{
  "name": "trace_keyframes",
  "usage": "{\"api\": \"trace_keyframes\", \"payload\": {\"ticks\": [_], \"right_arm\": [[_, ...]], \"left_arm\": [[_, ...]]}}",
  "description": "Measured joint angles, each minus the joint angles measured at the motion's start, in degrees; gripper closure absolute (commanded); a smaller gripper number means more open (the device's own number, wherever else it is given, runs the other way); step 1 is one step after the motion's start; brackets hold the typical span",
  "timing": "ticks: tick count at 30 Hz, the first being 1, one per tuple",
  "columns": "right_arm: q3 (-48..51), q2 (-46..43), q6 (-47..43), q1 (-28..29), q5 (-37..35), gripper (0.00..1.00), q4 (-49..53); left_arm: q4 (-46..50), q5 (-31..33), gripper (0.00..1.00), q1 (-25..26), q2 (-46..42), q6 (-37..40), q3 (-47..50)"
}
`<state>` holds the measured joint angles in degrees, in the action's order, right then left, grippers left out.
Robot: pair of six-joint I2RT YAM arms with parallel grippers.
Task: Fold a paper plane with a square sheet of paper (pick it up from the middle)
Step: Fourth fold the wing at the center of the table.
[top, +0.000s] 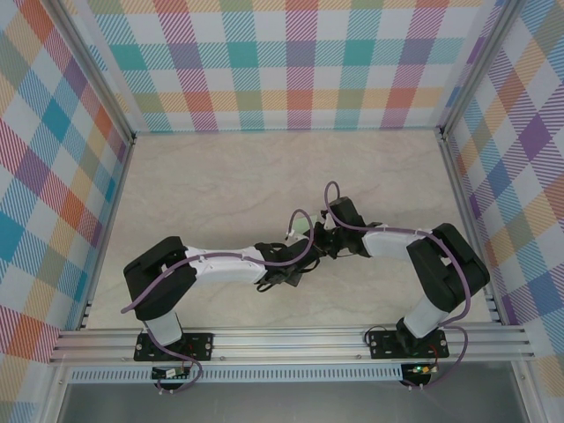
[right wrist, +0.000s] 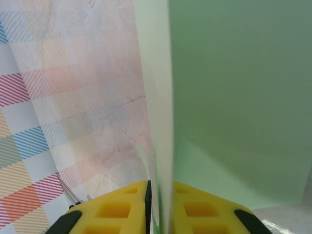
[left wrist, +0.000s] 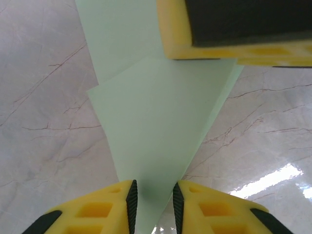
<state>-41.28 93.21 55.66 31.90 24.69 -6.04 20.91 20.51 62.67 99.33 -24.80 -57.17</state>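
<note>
The sheet of paper [left wrist: 156, 112] is pale green and folded into a shape that tapers toward my left gripper [left wrist: 155, 204]. That gripper is open, and the paper's narrow end lies in the gap between its black pads. My right gripper [right wrist: 161, 207] is slightly open around the paper [right wrist: 234, 97], which stands edge-on between its yellow fingers and spreads out to the right. One right finger [left wrist: 175, 29] shows at the paper's far end in the left wrist view. From above, both grippers meet mid-table: left [top: 295, 263], right [top: 322, 238], with a sliver of paper [top: 301, 229] between them.
The marble-patterned tabletop [top: 220, 185] lies below. Plaid walls [top: 291, 62] close off the back and both sides. An aluminium rail [top: 291, 339] carries the two arm bases at the near edge. Purple cables loop over both arms.
</note>
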Motion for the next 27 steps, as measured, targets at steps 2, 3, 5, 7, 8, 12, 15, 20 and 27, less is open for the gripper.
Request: {"api": "trace_keyframes", "payload": {"ticks": [2,3,5,7,8,12,15,20,27], "right_arm": [[-0.1,0.0,-0.4,-0.2,0.0,0.82,0.5],[-0.1,0.0,-0.6,-0.4,0.0,0.82,0.8],[-0.1,0.0,-0.9,-0.5,0.0,0.82,1.1],[-0.1,0.0,-1.1,-0.7,0.0,0.81,1.4],[-0.1,0.0,-1.2,-0.7,0.0,0.81,1.5],[-0.2,0.0,-1.7,-0.8,0.0,0.79,2.4],[-0.6,0.0,-2.2,-0.8,0.0,0.76,3.0],[-1.5,-0.1,-3.0,-0.8,0.0,0.68,4.2],[-1.7,-2.7,-4.9,-1.1,-0.4,0.61,7.5]], "left_arm": [[0.0,0.2,0.77,0.1,0.1,-0.1,0.0],[0.0,0.3,0.78,0.1,0.1,-0.1,0.0],[0.0,0.7,0.79,0.1,0.1,-0.1,0.0],[0.0,1.2,0.81,0.2,0.1,-0.3,-0.1],[0.0,1.5,0.82,0.2,0.1,-0.3,-0.1],[0.1,2.1,0.86,0.2,0.5,-0.3,-0.2],[0.2,2.4,0.88,0.2,0.8,-0.3,-0.3],[0.2,2.5,0.89,0.1,0.8,-0.3,-0.4],[-1.5,0.5,0.89,-1.0,-0.1,-0.2,0.5]]}}
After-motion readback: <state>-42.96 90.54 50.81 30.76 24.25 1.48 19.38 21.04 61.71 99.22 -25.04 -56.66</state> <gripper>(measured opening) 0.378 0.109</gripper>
